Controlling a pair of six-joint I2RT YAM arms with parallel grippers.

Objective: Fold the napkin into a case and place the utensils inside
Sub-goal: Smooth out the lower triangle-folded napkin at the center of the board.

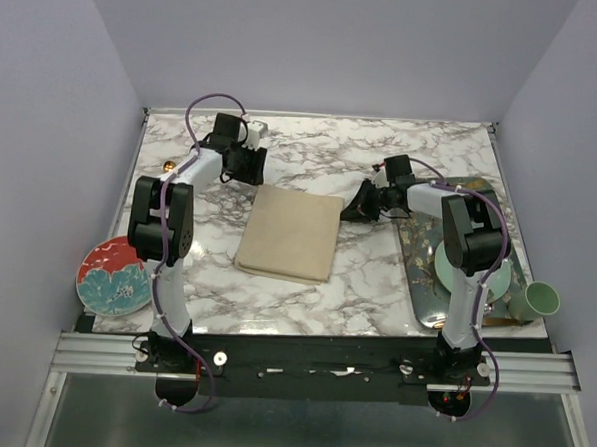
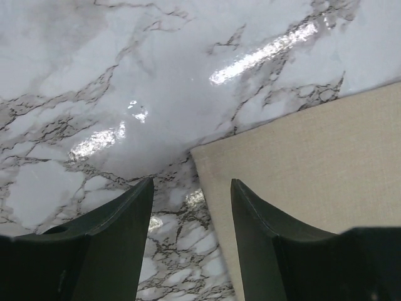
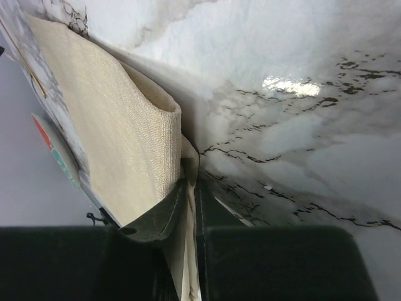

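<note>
The beige napkin (image 1: pixel 290 233) lies folded into a rough square mid-table. My left gripper (image 1: pixel 249 166) hovers open at its far left corner. In the left wrist view the napkin's corner (image 2: pixel 301 157) lies just ahead of the open gripper (image 2: pixel 191 188), partly under the right finger (image 2: pixel 263 238). My right gripper (image 1: pixel 354 208) is at the napkin's far right corner. In the right wrist view it (image 3: pixel 190 182) is shut on a lifted edge of the napkin (image 3: pixel 119 138). A small gold glint (image 1: pixel 167 164) lies near the table's left edge; I cannot tell which utensil it is.
A red patterned plate (image 1: pixel 116 274) sits at the near left edge. A dark tray (image 1: pixel 423 290) on the right carries a pale green plate (image 1: pixel 496 284) and a green cup (image 1: pixel 538 299). Walls close in the table on three sides.
</note>
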